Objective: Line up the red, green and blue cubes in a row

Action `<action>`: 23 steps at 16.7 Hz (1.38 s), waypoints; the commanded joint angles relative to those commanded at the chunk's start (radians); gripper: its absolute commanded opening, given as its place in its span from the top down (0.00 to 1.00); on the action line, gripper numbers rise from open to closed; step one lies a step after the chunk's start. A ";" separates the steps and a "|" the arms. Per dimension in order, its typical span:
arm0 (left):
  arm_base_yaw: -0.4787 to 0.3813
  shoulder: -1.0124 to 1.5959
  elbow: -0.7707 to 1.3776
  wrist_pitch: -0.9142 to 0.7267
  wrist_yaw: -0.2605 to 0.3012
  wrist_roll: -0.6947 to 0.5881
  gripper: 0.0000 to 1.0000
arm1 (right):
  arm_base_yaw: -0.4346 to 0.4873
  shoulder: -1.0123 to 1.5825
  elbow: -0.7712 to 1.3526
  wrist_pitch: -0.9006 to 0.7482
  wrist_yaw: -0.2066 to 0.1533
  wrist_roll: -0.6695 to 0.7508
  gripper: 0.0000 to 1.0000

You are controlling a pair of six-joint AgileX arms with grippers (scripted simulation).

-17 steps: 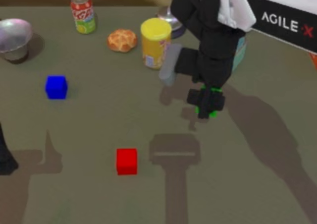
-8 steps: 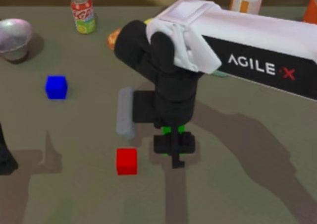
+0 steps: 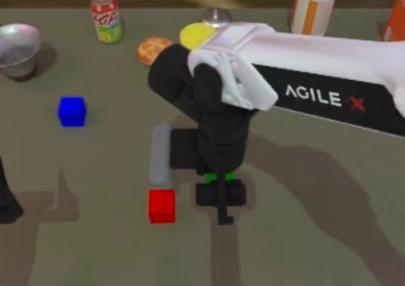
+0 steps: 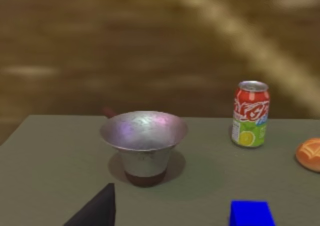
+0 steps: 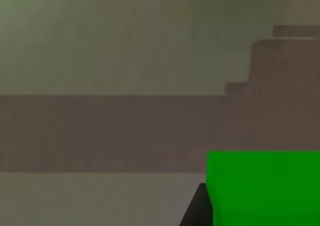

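Top overhead; wrist views low, near table.

Green cube now beside red cube

"AGILE X" on the right arm

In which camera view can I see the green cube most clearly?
The right wrist view shows it best: the green cube fills a large corner of that picture, held in the right tool. The top view shows only a thin green sliver under that tool, beside the red cube. The left wrist view does not show it.
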 joint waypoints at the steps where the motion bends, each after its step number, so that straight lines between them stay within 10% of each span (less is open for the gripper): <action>1: 0.000 0.000 0.000 0.000 0.000 0.000 0.00 | 0.000 0.009 -0.029 0.040 0.000 0.000 1.00; 8: 0.000 0.000 0.000 0.000 0.000 0.000 0.00 | 0.004 0.034 -0.108 0.138 0.001 -0.001 1.00; 21: 0.000 0.000 0.000 0.000 0.000 0.000 0.00 | 0.004 0.034 -0.108 0.138 0.001 -0.001 0.02; 23: 0.000 0.000 0.000 0.000 0.000 0.000 0.00 | 0.004 0.034 -0.108 0.138 0.001 -0.001 0.00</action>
